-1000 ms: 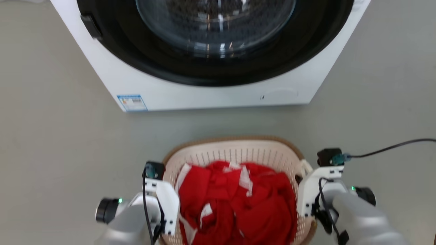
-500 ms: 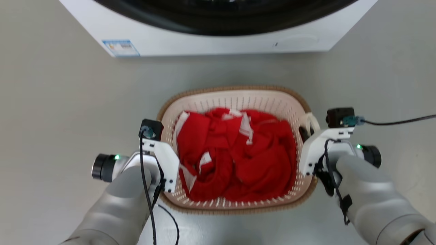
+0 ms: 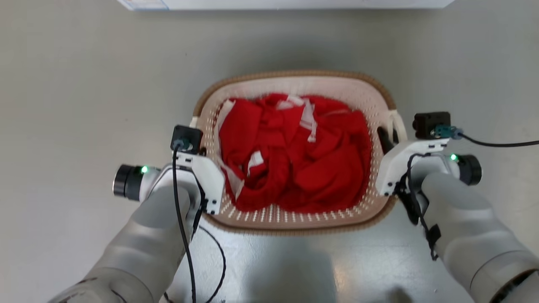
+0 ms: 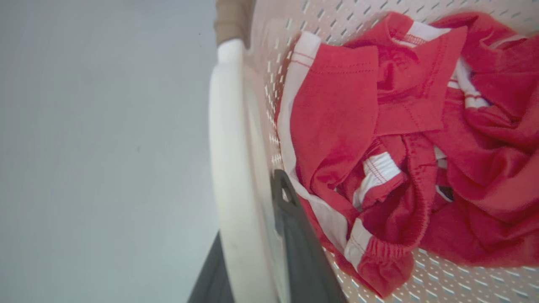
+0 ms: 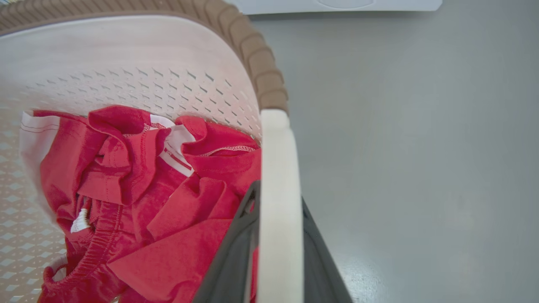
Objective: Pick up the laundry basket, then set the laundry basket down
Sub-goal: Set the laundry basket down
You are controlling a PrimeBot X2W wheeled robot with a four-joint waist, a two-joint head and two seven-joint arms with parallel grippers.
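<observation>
The laundry basket, cream and perforated with a brown rim, sits between my two arms and holds crumpled red and white clothes. My left gripper is shut on the basket's white left handle, with one dark finger inside the basket wall and the other outside. My right gripper is shut on the white right handle, whose bar runs between the two dark fingers. I cannot tell whether the basket's bottom touches the floor.
The white base of the washing machine lies along the top edge, beyond the basket. A black cable runs right from my right wrist. Grey floor surrounds the basket on all sides.
The head camera has tipped downward, so the washing machine has slid up and nearly out of the picture. Both grippers have kept their hold on the handles, and the basket looks slightly larger.
</observation>
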